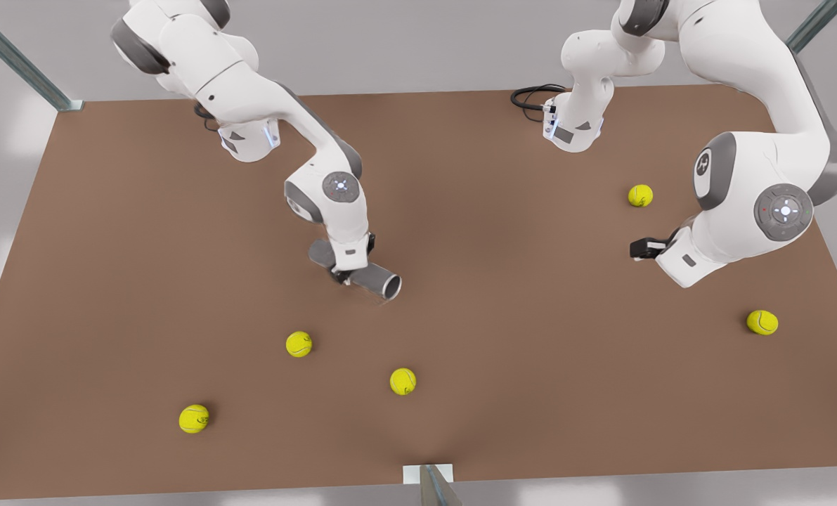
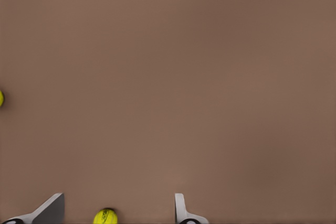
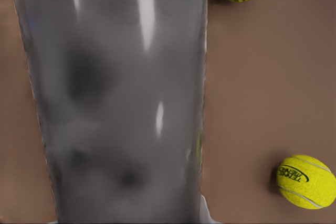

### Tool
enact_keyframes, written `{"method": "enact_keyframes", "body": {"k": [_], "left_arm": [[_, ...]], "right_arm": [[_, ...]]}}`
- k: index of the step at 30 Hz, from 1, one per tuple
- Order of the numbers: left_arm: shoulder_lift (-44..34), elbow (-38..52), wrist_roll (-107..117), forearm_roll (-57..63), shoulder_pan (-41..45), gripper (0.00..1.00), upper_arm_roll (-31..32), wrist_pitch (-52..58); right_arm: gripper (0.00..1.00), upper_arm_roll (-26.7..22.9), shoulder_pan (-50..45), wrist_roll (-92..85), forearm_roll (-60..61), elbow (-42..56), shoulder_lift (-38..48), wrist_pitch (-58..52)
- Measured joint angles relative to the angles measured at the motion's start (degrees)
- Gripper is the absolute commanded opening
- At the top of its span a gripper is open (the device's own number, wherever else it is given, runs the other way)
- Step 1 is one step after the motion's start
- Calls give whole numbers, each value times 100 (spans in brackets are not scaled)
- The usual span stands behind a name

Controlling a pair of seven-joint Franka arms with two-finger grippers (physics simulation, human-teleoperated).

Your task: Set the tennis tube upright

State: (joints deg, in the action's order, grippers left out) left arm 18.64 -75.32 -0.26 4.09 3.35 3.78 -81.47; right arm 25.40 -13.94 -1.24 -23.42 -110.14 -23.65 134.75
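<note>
Tennis tube (image 1: 377,280) amid balls (image 1: 299,344)

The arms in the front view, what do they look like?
Both arms are glossy white with dark grey joint bands and round grey caps with small lights. Black cables sit at the bases. The right gripper and left gripper have dark fingers.

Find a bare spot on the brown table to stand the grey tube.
The centre of the brown table, between the grey metallic tennis tube at the right gripper and the waiting open left gripper, is bare. Yellow-green tennis balls dot the near edge.
</note>
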Motion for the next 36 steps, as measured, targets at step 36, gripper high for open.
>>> {"method": "enact_keyframes", "body": {"k": [36], "left_arm": [[268, 9, 9, -14, -54, 100, 8, -79]], "right_arm": [[80, -831, -2632, -2734, -37, 5952, -4030, -1997]]}}
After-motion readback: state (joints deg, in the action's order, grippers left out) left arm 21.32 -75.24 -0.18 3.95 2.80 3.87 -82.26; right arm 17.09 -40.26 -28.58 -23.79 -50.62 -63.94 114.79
